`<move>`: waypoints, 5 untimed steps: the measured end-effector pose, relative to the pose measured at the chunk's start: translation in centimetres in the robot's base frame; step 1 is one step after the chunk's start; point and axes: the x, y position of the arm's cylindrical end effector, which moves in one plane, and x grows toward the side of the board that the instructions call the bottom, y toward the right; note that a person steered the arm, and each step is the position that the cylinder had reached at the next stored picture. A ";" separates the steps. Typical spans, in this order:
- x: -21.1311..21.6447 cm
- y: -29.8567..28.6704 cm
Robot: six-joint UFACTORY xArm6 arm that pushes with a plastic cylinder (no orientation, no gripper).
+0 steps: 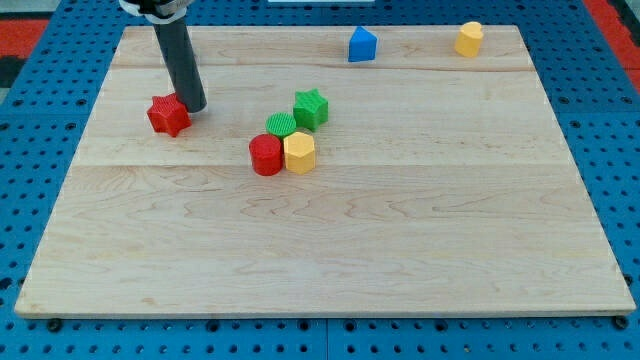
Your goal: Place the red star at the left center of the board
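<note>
Red star [168, 115] lies in the table's [330, 250] upper-left region, touching my tip [194, 106] on its right side; the end effector, a bare rod, grips nothing and is placed to push leftward. Beyond, a green star [311, 107], green round block [282, 126], red cylinder [266, 154] and yellow hexagon [299, 152] cluster near centre.

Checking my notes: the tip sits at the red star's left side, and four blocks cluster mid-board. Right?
Not quite: in the camera view my tip sits at the red star's right side, not its left. Four blocks do cluster mid-board.
</note>
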 end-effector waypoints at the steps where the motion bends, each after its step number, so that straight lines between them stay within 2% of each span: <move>1: 1.3 -0.3; 2: 2.3 -1.6; 5: 2.0 -2.9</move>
